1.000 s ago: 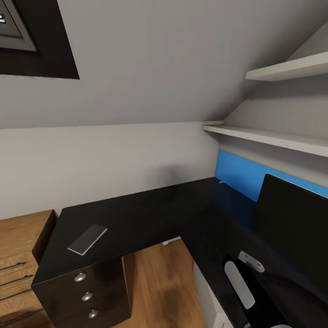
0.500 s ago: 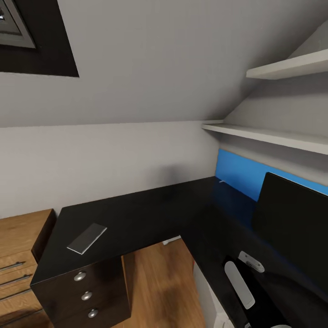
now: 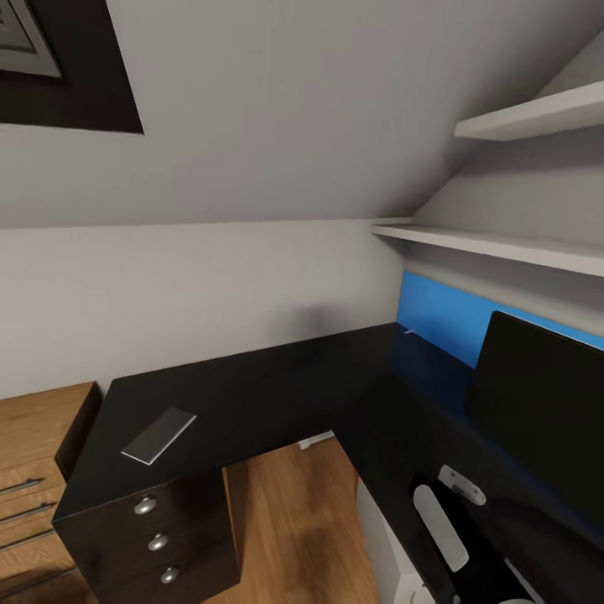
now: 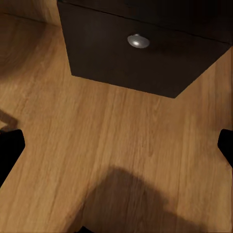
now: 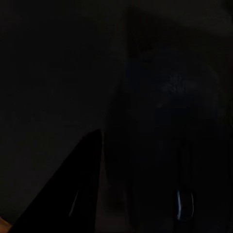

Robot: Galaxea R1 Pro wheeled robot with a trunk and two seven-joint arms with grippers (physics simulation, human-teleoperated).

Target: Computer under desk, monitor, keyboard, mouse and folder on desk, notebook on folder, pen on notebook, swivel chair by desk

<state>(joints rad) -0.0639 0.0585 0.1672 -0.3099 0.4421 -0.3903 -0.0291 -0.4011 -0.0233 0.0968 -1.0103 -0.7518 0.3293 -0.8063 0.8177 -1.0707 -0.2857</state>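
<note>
The black L-shaped desk (image 3: 268,394) filled the corner under the sloped ceiling and serves here as the landmark. On its left wing, above the drawer stack with three round knobs (image 3: 157,542), the thin grey notebook (image 3: 158,434) lay flat and alone, turned at an angle to the desk's front edge. On the desk's right wing the monitor (image 3: 541,407) stood upright with its dark screen facing inward, and behind it a bright blue panel (image 3: 440,323) ran along the wall just above the desktop. Two pale shelves (image 3: 495,245) hung on that wall above the desk. A light wooden chest (image 3: 33,470) with bar handles stood just beside the desk's left end. Near the desk's inner right edge a white and black part of the robot's right arm (image 3: 440,522) reached over the desktop.

In the left wrist view the left gripper (image 4: 116,145) hovered over the wooden floor (image 4: 97,141) in front of the desk's lowest drawer, its dark fingertips (image 4: 9,148) spread wide at both edges and holding nothing. The right wrist view was almost black, so I cannot tell how the right gripper stood or whether it held anything.
</note>
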